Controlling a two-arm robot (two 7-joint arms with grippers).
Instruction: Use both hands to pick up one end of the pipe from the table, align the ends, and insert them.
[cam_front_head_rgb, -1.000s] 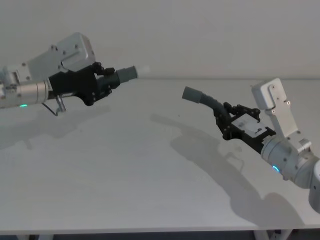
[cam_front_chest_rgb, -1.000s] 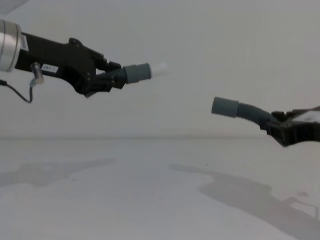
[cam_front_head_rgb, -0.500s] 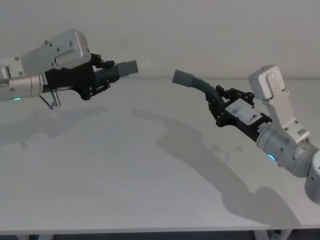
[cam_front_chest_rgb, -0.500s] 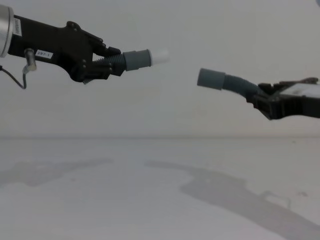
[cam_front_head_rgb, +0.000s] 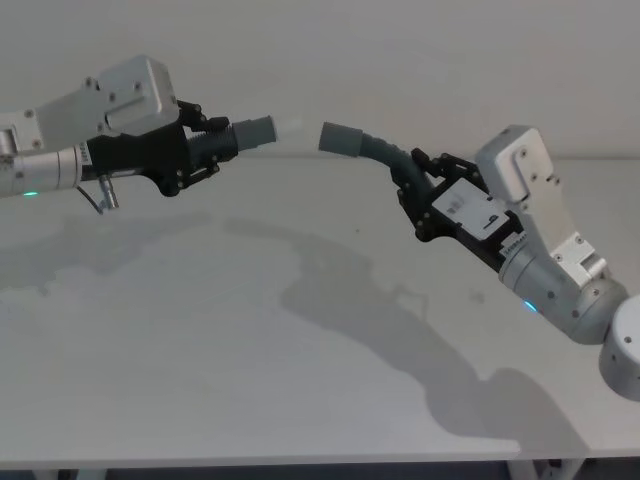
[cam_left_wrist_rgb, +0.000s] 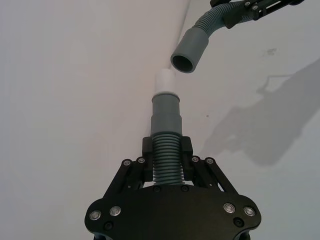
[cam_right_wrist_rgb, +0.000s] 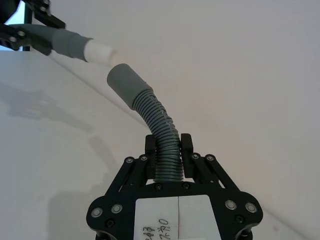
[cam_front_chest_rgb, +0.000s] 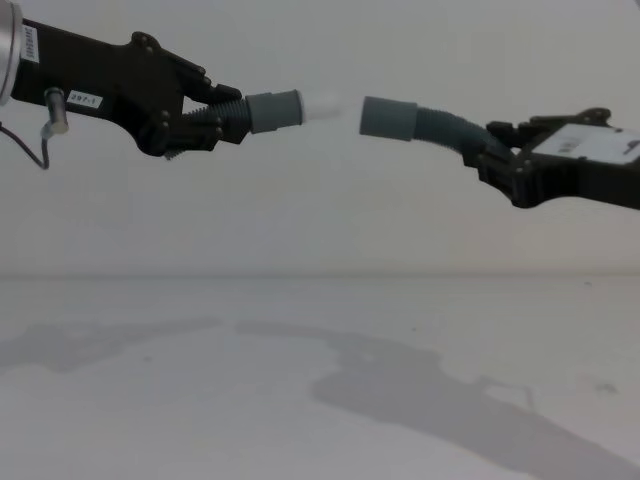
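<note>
Pickup looks done: left gripper (cam_front_head_rgb: 205, 148) clamps the white-tipped pipe (cam_front_head_rgb: 255, 132), right gripper (cam_front_head_rgb: 415, 192) clamps the plain-cuffed pipe (cam_front_head_rgb: 345, 138), both above the table (cam_front_head_rgb: 200, 350), ends near but apart, with final alignment and insertion left.

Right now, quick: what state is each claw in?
Left claw: closed, holding the white-tipped hose piece.
Right claw: closed, holding the plain-cuffed hose piece.

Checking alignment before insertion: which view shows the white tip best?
The left wrist view: the white tip is seen lengthwise, just short of the plain cuff. The right wrist view shows it sideways; in head and chest views it fades into the wall.
</note>
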